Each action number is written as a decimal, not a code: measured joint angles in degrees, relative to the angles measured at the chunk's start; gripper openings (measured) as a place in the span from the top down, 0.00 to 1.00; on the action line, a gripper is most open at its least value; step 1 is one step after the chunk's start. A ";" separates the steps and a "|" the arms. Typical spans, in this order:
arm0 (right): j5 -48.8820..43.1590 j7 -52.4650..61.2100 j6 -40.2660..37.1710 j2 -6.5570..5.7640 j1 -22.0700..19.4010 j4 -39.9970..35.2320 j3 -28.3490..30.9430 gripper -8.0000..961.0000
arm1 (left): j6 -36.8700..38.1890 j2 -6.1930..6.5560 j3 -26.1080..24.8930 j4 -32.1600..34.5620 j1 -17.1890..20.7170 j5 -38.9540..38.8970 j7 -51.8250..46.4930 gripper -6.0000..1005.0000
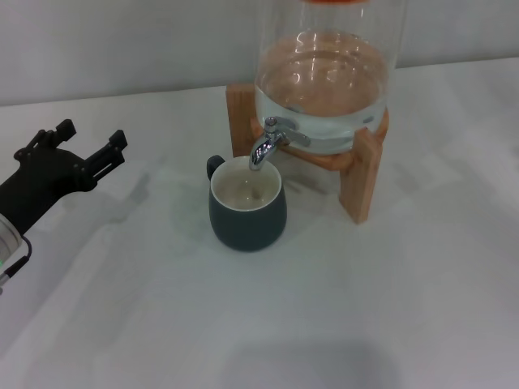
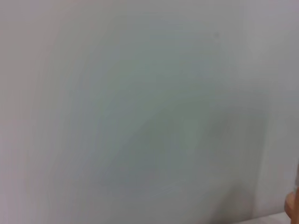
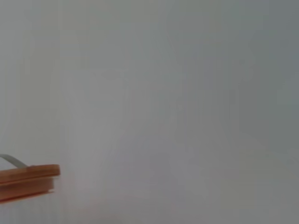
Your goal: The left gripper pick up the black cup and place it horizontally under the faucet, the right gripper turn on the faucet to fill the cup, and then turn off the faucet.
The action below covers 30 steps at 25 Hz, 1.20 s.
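A: Any writing or labels to read?

B: None that I can make out on the cup, the jar or the stand.

A: Start from the left, then. Where is the left gripper [image 1: 93,144]?

B: At about nine o'clock in the head view, low over the table [image 1: 268,324]. Its black wrist slants up from the lower left edge and the two fingers point toward two o'clock, roughly at the back wall. The fingers stand apart and hold nothing. It is well apart from the cup.

A: And the cup [image 1: 247,211]?

B: Near the centre, upright on the table, its cream inside showing. The small handle sticks out at about ten o'clock. It sits right under the faucet [image 1: 268,142], whose spout curves down over the rim at twelve o'clock.

A: What is behind it?

B: A glass jar [image 1: 328,77], part full of clear water, resting on a wooden stand [image 1: 361,174]. The faucet comes out of the jar's base.

A: The right gripper?

B: Not visible anywhere. Its wrist camera shows only a pale surface and a wooden edge [image 3: 28,179] at eight o'clock. The left wrist camera shows a blank pale blur.
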 joint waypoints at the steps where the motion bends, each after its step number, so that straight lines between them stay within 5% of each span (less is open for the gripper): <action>1: 0.12 0.03 0.65 0.00 -0.27 -0.04 0.02 0.29 | -0.01 0.00 0.00 -0.01 0.09 -0.26 -0.02 0.24; 4: 0.29 0.25 1.77 0.00 -0.72 -0.17 0.03 0.29 | -0.13 0.04 -0.04 0.04 0.41 -1.06 -0.07 0.11; 12: -0.06 6.42 7.05 0.10 -3.86 -5.97 -3.33 0.29 | -0.92 0.09 -2.26 0.11 0.54 -1.83 -0.05 0.11; 30: -2.95 22.48 5.13 0.36 -4.90 -30.79 -37.76 0.29 | -1.78 0.09 -3.83 -0.48 0.91 -3.37 -0.11 0.11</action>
